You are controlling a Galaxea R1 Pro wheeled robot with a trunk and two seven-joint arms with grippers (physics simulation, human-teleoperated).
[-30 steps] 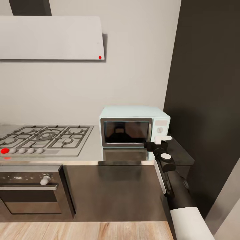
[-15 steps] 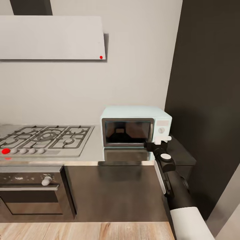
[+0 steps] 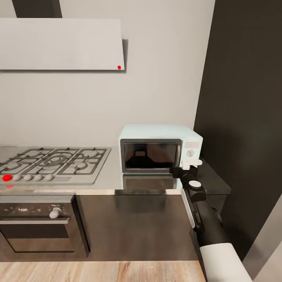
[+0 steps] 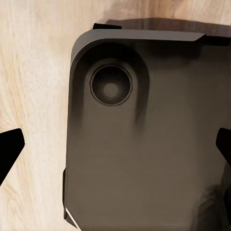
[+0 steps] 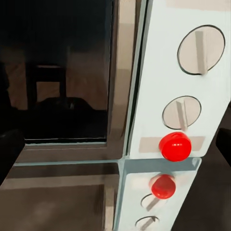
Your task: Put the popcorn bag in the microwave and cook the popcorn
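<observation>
The right gripper (image 3: 187, 166), fingers spread and empty, is held at the microwave (image 3: 159, 149)'s red button (image 5: 175, 146); pressing is judged next.

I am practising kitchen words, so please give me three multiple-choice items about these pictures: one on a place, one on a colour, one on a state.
1. Where does the microwave stand?
A. on the hob
B. on the countertop, beside the hob
C. on the floor

2. What colour is the button under the two knobs?
A. green
B. blue
C. red

3. How is the microwave door?
A. shut
B. wide open
C. taken off

Answers:
1 B: the head view shows it on the countertop, with the hob beside it.
2 C: the right wrist view shows a red button below the knobs.
3 A: the door lies flush with the front.
</observation>
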